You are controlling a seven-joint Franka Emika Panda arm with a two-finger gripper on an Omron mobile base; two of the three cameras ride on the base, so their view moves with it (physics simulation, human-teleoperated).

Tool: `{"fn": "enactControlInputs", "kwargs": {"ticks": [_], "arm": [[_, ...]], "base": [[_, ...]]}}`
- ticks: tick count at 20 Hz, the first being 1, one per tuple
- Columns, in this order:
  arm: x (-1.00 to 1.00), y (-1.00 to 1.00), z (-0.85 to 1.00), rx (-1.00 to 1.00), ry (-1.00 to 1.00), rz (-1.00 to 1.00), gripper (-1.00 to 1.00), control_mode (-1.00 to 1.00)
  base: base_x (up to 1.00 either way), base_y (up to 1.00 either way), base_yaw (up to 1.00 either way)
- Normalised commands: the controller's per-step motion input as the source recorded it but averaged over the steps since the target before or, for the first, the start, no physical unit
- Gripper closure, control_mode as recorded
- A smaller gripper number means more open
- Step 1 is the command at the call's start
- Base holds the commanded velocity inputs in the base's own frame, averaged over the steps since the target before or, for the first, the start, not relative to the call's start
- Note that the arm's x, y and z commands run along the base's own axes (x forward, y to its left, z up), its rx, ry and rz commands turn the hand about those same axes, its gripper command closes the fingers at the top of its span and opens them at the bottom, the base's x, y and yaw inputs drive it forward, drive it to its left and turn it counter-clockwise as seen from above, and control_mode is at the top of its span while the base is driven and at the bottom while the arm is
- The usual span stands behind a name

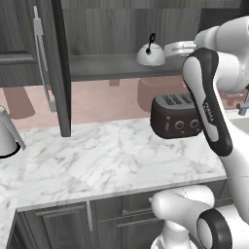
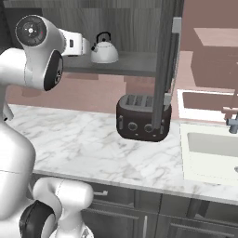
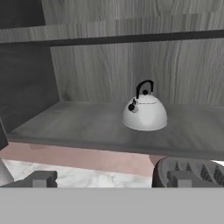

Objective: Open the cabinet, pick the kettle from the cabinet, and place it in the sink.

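Note:
The cabinet stands open, its left door (image 1: 61,68) and right door (image 2: 165,65) swung out toward me. On its lower shelf (image 3: 78,124) sits the kettle (image 1: 150,54) (image 2: 104,52) (image 3: 144,113), a small silver dome with a black loop handle, upright. My gripper (image 1: 171,50) (image 2: 87,46) (image 3: 111,179) is at shelf height just in front of the kettle, open, with nothing between its fingers and a gap still left to the kettle. The sink (image 2: 209,148) lies to the right in the white marble counter.
A dark toaster (image 1: 175,115) (image 2: 142,118) stands on the counter below the shelf. The faucet (image 2: 231,118) rises behind the sink. A conical silver vessel (image 1: 7,136) stands at the far left. The open right door hangs between the toaster and the sink.

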Motion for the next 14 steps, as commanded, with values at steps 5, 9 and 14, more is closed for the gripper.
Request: {"fn": "enactControlInputs", "kwargs": {"ticks": [5, 9, 14], "arm": [[0.15, 0.0, -0.07, 0.0, 0.0, 0.0, -1.0, -1.0], [0.13, 0.0, -0.11, 0.0, 0.0, -0.03, -1.0, -1.0], [0.27, 0.0, -0.06, 0.0, 0.0, -0.06, -1.0, -1.0]], "base": [[0.0, 0.0, 0.0], [0.0, 0.0, 0.0], [0.0, 0.0, 0.0]]}}
